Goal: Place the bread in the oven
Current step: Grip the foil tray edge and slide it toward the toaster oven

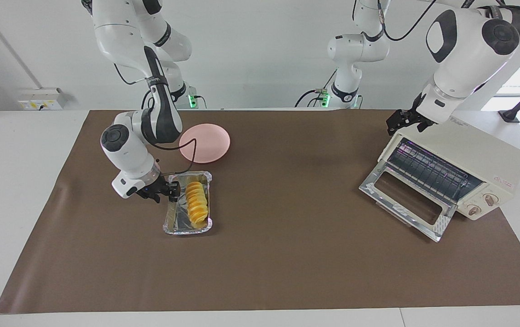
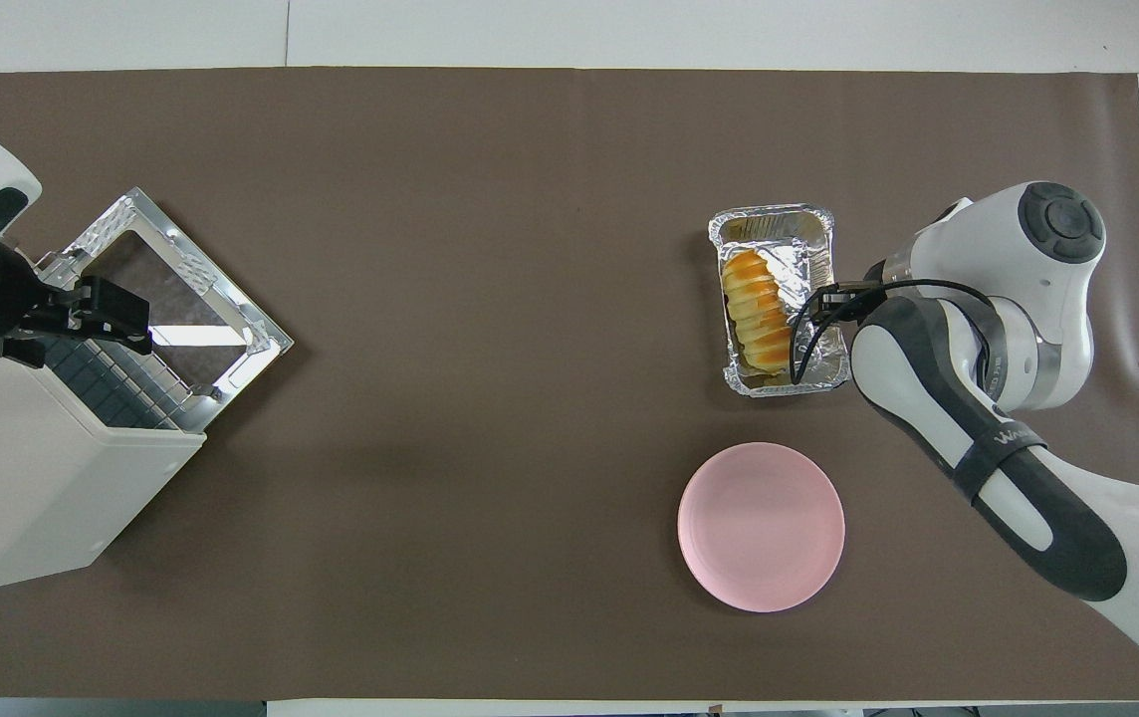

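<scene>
Fingers of the right gripper are closing on the foil tray wall; lifting risks spilling the bread; left gripper fingers are gaping.
</scene>
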Motion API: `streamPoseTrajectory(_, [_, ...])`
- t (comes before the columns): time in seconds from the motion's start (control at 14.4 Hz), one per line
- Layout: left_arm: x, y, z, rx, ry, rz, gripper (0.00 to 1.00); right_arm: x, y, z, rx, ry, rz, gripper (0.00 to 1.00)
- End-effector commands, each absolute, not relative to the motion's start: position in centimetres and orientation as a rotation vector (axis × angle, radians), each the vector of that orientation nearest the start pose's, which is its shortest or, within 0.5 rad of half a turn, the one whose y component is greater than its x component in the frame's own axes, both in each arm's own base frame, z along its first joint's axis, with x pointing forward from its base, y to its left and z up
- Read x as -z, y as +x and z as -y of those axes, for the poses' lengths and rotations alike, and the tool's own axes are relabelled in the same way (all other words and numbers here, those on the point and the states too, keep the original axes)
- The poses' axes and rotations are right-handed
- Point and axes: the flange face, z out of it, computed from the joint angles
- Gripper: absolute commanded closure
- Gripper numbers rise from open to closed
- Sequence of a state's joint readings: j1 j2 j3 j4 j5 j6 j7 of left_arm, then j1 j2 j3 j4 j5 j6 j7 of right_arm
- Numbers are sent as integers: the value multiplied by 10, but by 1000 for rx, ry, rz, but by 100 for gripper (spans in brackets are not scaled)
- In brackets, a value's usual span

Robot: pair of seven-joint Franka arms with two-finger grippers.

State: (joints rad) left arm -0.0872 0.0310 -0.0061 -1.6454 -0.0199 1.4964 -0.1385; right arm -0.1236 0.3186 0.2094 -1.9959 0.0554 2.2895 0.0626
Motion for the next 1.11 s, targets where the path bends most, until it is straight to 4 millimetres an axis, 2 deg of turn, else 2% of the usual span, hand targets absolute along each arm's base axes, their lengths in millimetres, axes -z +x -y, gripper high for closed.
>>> streamPoseTrajectory(0.0, [-569,541,50,-255,-3113,69,0,-304,598,-51,-23,-3000,-65,100])
streamPoseTrajectory(0.14, [-569,541,50,-255,-3115,69,0,-306,600,-54,-15,-2994,-67,100])
streamPoseTrajectory(0.28, [-569,541,50,-255,-3113,69,0,-323,610,-61,26,-2987,-41,100])
streamPoseTrajectory(0.42, [-569,541,50,-255,-3113,69,0,-352,620,-95,67,-2963,42,100])
streamPoseTrajectory(0.63, [-569,541,50,-255,-3113,69,0,-399,625,-171,101,-2938,107,100])
streamPoseTrajectory(0.7, [-569,541,50,-255,-3113,69,0,-404,624,-205,113,-2936,97,100])
streamPoseTrajectory(0.84, [-569,541,50,-255,-3113,69,0,-408,622,-264,117,-2906,46,100])
streamPoseTrajectory(1.04, [-569,541,50,-255,-3113,69,0,-399,624,-348,90,-2841,-142,100])
